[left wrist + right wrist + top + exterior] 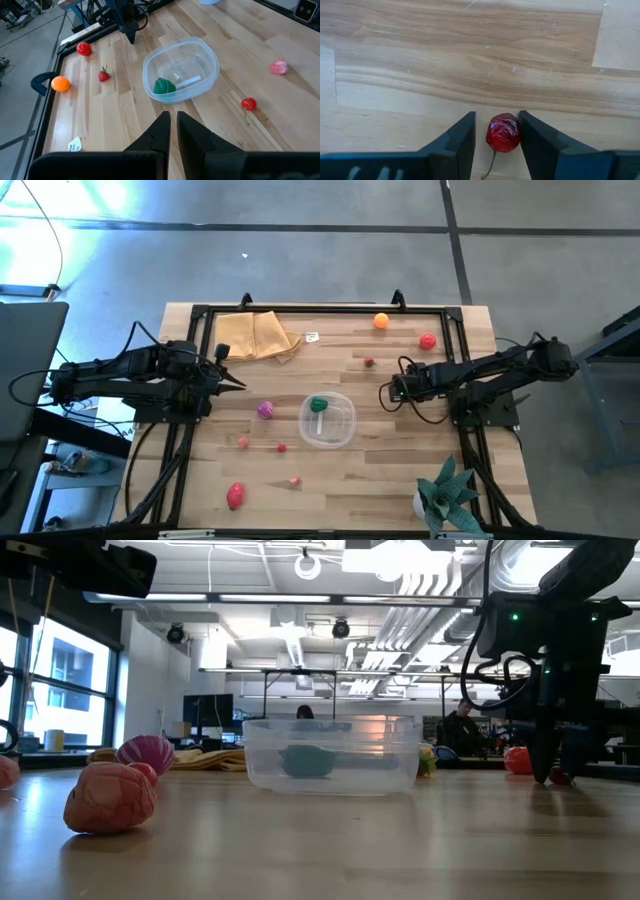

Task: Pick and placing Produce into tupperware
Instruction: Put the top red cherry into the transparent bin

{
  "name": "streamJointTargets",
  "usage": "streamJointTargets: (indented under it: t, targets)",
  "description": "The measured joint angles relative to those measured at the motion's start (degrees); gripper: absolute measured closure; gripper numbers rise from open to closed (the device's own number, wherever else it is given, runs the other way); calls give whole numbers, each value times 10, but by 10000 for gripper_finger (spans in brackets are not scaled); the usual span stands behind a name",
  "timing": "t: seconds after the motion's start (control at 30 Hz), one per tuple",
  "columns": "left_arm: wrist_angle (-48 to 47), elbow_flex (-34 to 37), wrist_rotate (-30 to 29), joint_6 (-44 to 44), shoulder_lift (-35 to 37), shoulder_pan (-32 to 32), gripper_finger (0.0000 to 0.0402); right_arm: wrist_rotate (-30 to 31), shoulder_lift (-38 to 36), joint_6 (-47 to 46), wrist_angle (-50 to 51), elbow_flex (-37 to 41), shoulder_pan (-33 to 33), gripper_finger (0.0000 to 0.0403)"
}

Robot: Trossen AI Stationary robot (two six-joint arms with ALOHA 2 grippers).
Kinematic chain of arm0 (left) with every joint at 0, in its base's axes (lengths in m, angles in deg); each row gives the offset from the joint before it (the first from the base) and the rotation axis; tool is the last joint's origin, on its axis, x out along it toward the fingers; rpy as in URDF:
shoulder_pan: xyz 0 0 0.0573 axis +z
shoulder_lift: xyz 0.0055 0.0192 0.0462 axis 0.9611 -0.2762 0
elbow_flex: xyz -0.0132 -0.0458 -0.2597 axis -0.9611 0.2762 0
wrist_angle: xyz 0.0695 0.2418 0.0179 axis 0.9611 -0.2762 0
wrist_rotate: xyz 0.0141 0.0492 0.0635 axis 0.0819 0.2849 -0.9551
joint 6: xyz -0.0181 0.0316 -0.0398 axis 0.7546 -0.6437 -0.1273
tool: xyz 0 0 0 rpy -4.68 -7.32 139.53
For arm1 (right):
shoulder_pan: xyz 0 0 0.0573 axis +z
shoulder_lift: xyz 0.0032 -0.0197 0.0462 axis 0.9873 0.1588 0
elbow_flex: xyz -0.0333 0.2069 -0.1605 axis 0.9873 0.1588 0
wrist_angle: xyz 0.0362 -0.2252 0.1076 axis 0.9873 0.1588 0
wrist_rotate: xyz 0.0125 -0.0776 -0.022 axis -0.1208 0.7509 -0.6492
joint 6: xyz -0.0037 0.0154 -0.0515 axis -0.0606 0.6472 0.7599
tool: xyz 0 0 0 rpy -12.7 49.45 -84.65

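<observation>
The clear round tub (327, 421) stands mid-table with one green toy (318, 404) inside; it also shows in the left wrist view (181, 67). My right gripper (386, 392) is right of the tub, low over the table. It is open, with a small red cherry (503, 132) between its fingers. The cherry lies on the wood, its stem toward the wrist. My left gripper (240, 385) is shut and empty, left of the tub. Loose produce lies around: an orange one (381, 321), a red one (428, 341), a magenta one (265, 410). My right gripper points down from above, with one finger on either side of the cherry. One finger (537, 142) stands right against the cherry's side (516, 132); whether it touches, I cannot tell. The other finger (462, 142) is a small gap off. The cherry lies on the table.
A tan folded cloth (258, 335) lies at the far left. A spiky green potted plant (447, 495) stands at the near right corner. More small toys lie near the tub: a strawberry (369, 361), small red ones (282, 447), a pink one (295, 481), a red one (235, 496).
</observation>
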Motion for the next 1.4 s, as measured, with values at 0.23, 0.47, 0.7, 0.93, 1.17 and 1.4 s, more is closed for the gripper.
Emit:
streamJointTargets:
  t: [0.23,0.47,0.7,0.93,1.17,1.4]
  targets:
    - [0,0,0,0,0,0,378,0,0,0,-1,0,0,291]
    - [0,0,0,0,0,0,378,0,0,0,-2,0,0,307]
    - [0,0,0,0,0,0,378,1,0,0,-2,0,0,307]
    - [0,0,0,0,0,0,378,5,0,0,-2,0,1,312]
    - [0,0,0,0,0,0,378,6,1,11,19,-27,1,314]
    - [0,0,0,0,0,0,378,35,1,39,79,-86,1,314]
